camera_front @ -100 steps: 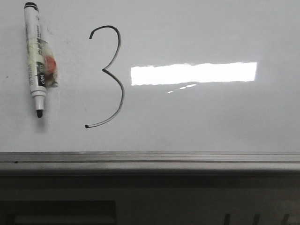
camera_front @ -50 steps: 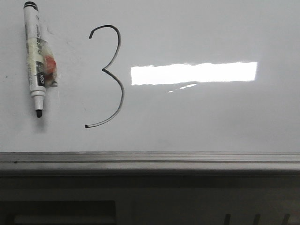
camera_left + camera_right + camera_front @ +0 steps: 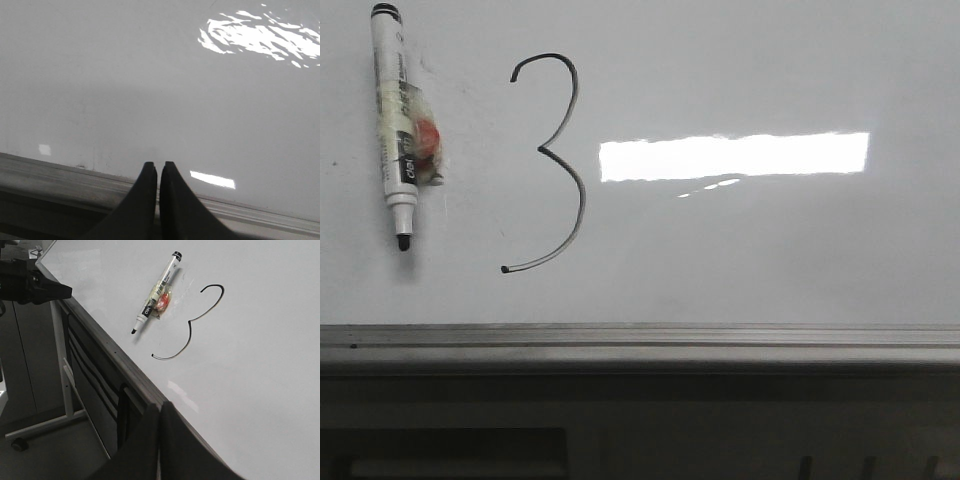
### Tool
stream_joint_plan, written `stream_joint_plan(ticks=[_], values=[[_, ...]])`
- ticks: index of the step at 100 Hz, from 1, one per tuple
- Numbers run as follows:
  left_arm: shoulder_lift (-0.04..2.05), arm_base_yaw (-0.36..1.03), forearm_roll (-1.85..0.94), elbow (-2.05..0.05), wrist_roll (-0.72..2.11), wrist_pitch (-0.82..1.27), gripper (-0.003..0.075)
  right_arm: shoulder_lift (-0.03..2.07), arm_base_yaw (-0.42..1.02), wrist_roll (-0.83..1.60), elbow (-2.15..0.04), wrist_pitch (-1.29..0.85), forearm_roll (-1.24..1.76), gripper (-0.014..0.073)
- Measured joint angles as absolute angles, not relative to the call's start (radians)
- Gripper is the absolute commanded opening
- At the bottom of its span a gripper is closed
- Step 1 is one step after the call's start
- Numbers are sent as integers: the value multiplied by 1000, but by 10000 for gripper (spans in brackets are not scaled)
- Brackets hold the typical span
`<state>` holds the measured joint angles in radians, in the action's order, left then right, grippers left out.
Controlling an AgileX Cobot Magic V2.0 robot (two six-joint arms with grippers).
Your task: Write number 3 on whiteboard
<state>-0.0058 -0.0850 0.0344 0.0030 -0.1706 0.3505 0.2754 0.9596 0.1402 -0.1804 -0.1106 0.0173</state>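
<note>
While both grippers' jaws sit closed and empty, a thin dark hand-drawn number 3 (image 3: 552, 163) marks the glossy white whiteboard (image 3: 770, 250). Left gripper (image 3: 158, 166) hovers at the board's grey rail; right gripper (image 3: 160, 407) likewise.

The whiteboard (image 3: 770, 260) carries the number 3 (image 3: 560, 160) and, just beside it, a marker (image 3: 400, 130) (uncapped, tip toward the edge rail).

A dark panel (image 3: 640, 430) fills the lower frame of the front view; in the right wrist view a wheeled metal stand leg (image 3: 45, 425) rests on grey floor (image 3: 55, 455).
</note>
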Motion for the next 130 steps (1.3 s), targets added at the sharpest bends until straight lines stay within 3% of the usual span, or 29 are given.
stream_joint_plan(ticks=[16, 36, 74, 109, 130], values=[[-6, -85, 34, 3, -171, 351, -20, 275, 960, 140, -154, -74, 17, -54], [-6, -85, 34, 3, -171, 351, -20, 275, 911, 140, -42, 127, 17, -54], [-6, -85, 36, 3, -171, 351, -20, 252, 473, 140, 11, 226, 34, -54], [-6, -85, 38, 3, -171, 351, -20, 61, 71, 140, 11, -113, 34, -54], [-6, -85, 38, 3, -171, 353, -20, -8, -84, 140, 11, -330, 37, -54]])
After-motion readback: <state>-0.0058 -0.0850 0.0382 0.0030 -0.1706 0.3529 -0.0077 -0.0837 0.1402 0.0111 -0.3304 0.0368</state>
